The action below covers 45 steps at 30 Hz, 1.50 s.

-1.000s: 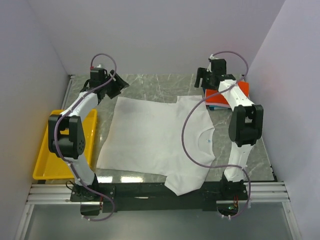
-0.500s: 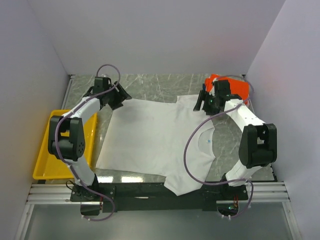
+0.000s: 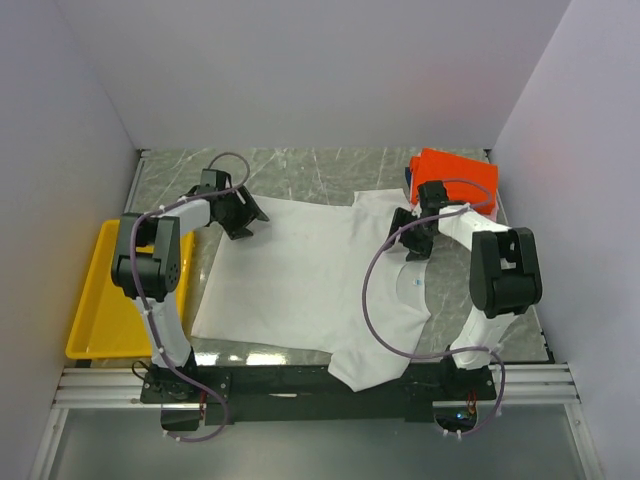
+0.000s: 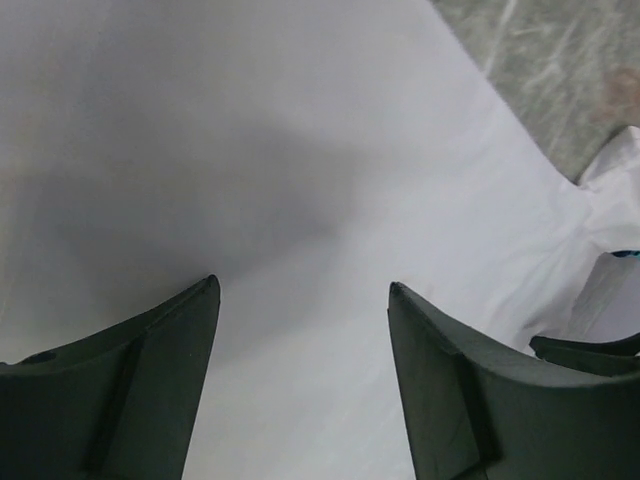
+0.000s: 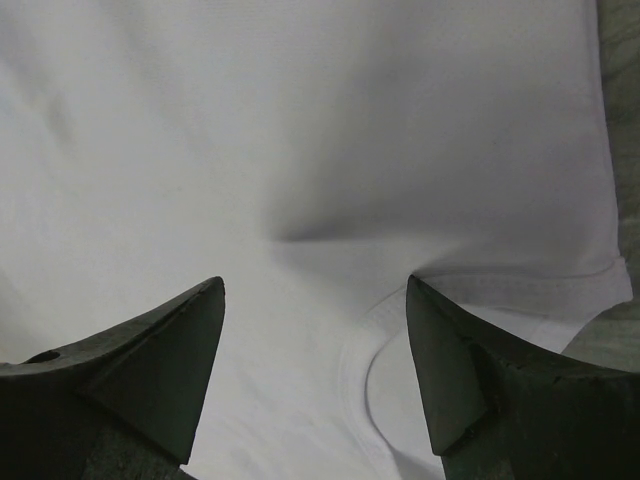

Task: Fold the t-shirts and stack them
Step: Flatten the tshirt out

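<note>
The white t-shirt [image 3: 300, 280] lies spread flat on the table [image 3: 320, 172], front up. Its hem points left and its collar right, and a small light-blue neck label [image 3: 416, 284] shows inside the collar. The near sleeve hangs over the table's near edge, while the far sleeve lies flat on the marble.

The left hand [image 3: 240, 214] is low over the shirt's far hem corner. In the left wrist view its two dark fingers [image 4: 130, 385] stand well apart with only smooth white cloth between them. They hold nothing, and whether the tips touch the fabric cannot be told. A soft shadow falls on the shirt just ahead of them, and bare table shows beyond the shirt's edge.

The right hand [image 3: 412, 234] is low over the shirt's far shoulder, between the collar and the far sleeve. Its fingers [image 5: 480, 385] are also spread wide and grip nothing. The curved collar seam runs across the cloth between them, and the collar's stitched band at the shoulder lies off to one side. Here too, contact with the cloth cannot be judged.

A folded orange-red t-shirt [image 3: 460, 178] sits just beyond the white shirt's far sleeve, at the shirt's far right corner. Its near edge is partly hidden by the right arm.

A yellow tray [image 3: 85, 325] lies just beside the white shirt's hem, on the left.
</note>
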Each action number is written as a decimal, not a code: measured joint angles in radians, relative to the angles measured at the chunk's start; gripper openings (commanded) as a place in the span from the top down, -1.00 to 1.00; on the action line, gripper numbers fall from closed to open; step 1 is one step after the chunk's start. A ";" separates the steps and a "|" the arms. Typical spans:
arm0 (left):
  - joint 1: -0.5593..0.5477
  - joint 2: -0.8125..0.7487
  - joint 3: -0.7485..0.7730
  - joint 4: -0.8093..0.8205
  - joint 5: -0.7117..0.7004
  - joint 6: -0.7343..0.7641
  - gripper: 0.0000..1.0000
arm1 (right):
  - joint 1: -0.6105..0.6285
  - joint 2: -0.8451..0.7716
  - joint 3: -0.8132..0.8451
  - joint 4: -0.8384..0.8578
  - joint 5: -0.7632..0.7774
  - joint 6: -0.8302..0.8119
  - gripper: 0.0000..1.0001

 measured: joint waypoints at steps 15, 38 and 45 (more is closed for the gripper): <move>0.003 0.156 0.164 0.016 0.069 0.008 -0.45 | 0.000 0.162 0.202 -0.084 0.043 0.023 -0.60; 0.001 0.317 0.440 -0.062 0.066 0.056 -0.45 | 0.002 0.336 0.494 -0.195 0.027 -0.009 -0.61; -0.007 0.266 0.426 -0.082 0.047 0.068 -0.45 | 0.022 0.229 0.489 -0.200 -0.018 -0.013 -0.60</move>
